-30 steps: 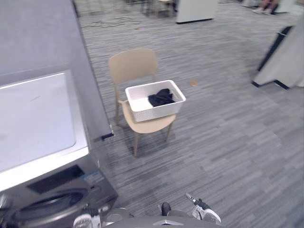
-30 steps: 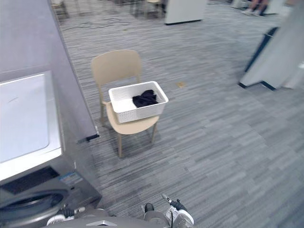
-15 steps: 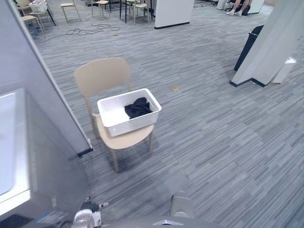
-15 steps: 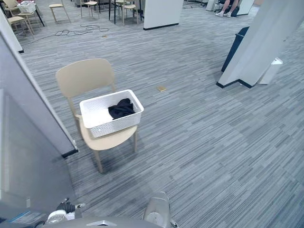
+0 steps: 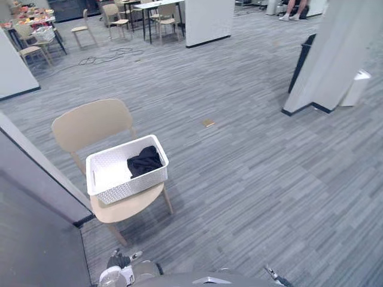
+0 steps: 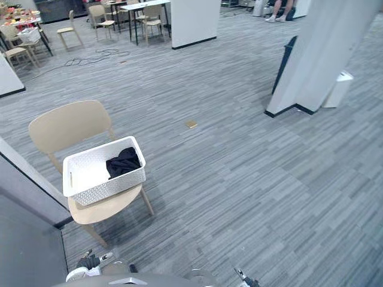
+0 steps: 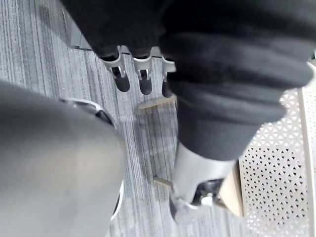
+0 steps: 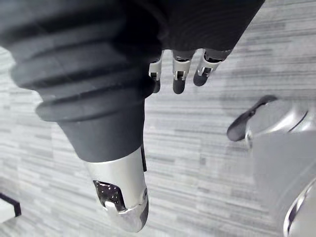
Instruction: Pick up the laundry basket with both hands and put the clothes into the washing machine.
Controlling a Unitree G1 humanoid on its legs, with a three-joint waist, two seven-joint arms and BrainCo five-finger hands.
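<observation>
The approach is the step in hand, as I judge it: nothing is being lifted yet. The white laundry basket (image 5: 131, 185) is sitting on the seat of a beige chair (image 5: 90, 122), with the dark clothes (image 5: 143, 161) lying bunched in the end of it farthest from the grey panel (image 5: 36, 173) that is standing just beside the chair. The left hand (image 7: 195, 173) is hanging with relaxed fingers and gripping nothing, with the basket's perforated wall near it; the right hand (image 8: 121, 192) is hanging loose and empty too, over bare floor (image 5: 251, 179). The next move is probably calling for the robot to face the chair squarely, come close, and bring one hand to each short end of the basket so it is rising level and the clothes are not sliding out. Grey striped carpet is running out from the chair on all open sides; a small tan scrap (image 5: 208, 122) is lying beyond it, a white pillar (image 5: 335, 54) with a dark bin (image 5: 301, 60) is standing well apart from it, and tables and more chairs (image 5: 155, 12) are crowding the far end of the room.
</observation>
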